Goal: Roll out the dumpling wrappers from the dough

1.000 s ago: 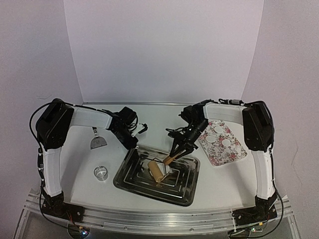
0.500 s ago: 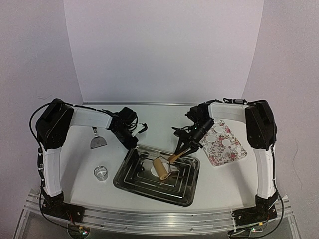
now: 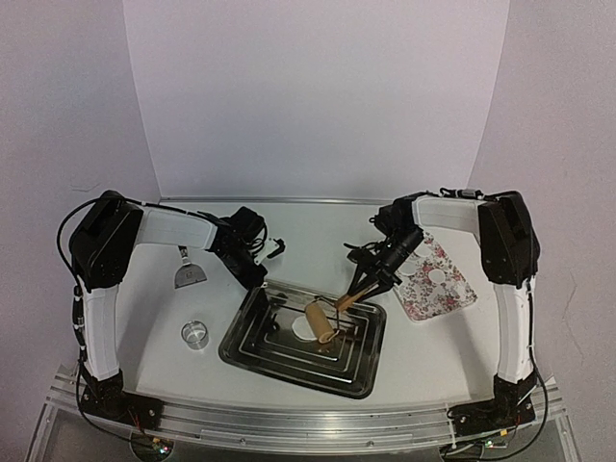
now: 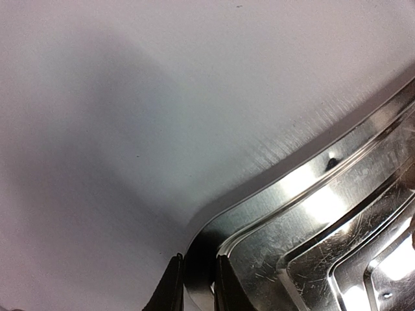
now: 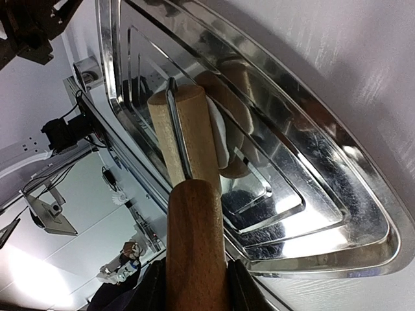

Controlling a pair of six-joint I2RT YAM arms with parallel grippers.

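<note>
A steel tray (image 3: pixel 339 381) lies mid-table. In it a wooden roller (image 3: pixel 320 322) rests on a flattened white piece of dough (image 3: pixel 302 328). My right gripper (image 3: pixel 367 286) is shut on the roller's dark handle (image 5: pixel 194 240), which fills the gap between the fingers (image 5: pixel 153 291); the pale drum (image 5: pixel 185 133) presses on the dough (image 5: pixel 221 139). My left gripper (image 3: pixel 258 281) is shut on the tray's far-left corner, the rim (image 4: pixel 198 272) pinched between its fingers (image 4: pixel 171 288). Several round white dumpling wrappers lie on the floral plate (image 3: pixel 452 289) at the right.
A clear ring cutter (image 3: pixel 195 334) stands on the table left of the tray. A metal scraper (image 3: pixel 189 274) lies further back on the left, beside the left arm. The right arm reaches over the floral plate's left part.
The right gripper has drawn the roller to the right across the tray, uncovering more dough on the roller's left. The left gripper has stayed on the tray corner.
</note>
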